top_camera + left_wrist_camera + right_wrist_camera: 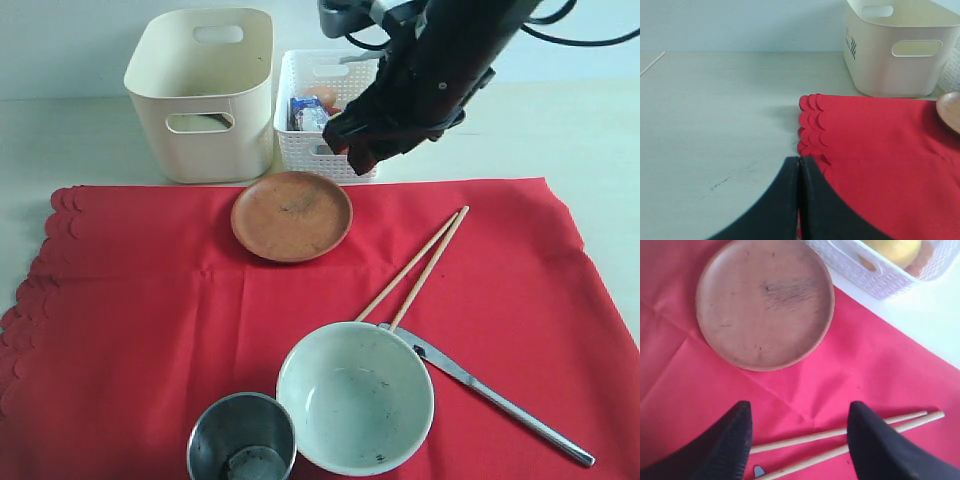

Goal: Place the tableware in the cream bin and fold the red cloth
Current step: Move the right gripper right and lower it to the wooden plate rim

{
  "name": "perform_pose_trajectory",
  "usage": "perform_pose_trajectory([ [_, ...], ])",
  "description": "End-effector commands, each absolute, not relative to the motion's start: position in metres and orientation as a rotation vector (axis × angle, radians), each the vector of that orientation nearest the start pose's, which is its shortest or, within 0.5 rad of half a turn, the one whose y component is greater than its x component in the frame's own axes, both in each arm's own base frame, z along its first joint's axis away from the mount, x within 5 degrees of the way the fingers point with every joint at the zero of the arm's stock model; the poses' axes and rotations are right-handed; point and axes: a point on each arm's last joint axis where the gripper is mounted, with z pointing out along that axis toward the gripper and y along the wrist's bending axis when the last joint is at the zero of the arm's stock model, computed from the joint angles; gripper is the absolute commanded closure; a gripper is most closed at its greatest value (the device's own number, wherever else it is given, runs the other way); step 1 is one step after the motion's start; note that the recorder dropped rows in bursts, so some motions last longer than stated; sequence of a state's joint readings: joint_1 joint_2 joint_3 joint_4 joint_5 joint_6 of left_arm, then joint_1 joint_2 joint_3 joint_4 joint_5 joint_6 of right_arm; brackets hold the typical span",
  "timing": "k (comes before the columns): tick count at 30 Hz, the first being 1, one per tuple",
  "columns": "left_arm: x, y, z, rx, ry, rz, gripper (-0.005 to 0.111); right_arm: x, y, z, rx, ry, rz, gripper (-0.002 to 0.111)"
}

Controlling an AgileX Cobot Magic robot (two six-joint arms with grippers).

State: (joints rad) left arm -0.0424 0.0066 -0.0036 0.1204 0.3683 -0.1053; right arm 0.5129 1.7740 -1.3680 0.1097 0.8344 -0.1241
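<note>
- 1 red cloth lies flat on the surface, filling the lower frame.
- On the cloth: 1 brown plate upper centre, 2 chopsticks centre right, 1 knife lower right, 1 green bowl bottom centre, 1 steel cup left of the bowl.
- 1 cream bin upper left, 1 white basket just right of it.
- Left tool pressed together, empty, by the scalloped edge.
- Right tool spread above the chopsticks, holding nothing.

- A white perforated basket stands at the far side of the pale table.
- Inside it, a small blue-and-white carton stands upright.
- A yellow lemon lies in it too, touching something orange-brown that is too hidden to name.
</note>
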Motion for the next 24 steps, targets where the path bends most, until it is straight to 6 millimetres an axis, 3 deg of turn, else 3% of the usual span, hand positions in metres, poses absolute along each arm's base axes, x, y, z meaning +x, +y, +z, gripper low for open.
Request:
perform_pose_trajectory([
  [1,0.053,0.002,0.181,0.011,1.844,0.015,0.107,0.337,0.172,0.245,-0.651,2.571,0.443,0.053],
  [6,0.053,0.002,0.181,0.011,1.844,0.015,0.107,0.365,0.145,0.214,-0.458,2.621,0.654,0.053],
  [9,0.053,0.002,0.181,0.009,1.844,0.014,0.107,0.38,0.142,0.181,-0.324,2.637,0.882,0.053],
  [12,0.053,0.002,0.181,0.011,1.844,0.015,0.107,0.391,0.146,0.154,-0.235,2.671,0.952,0.057],
  [18,0.053,0.002,0.181,0.011,1.844,0.015,0.107,0.406,0.152,0.129,-0.123,2.697,1.024,0.057],
  [24,0.053,0.002,0.181,0.011,1.844,0.015,0.107,0.406,0.154,0.111,-0.057,2.728,1.069,0.057],
])
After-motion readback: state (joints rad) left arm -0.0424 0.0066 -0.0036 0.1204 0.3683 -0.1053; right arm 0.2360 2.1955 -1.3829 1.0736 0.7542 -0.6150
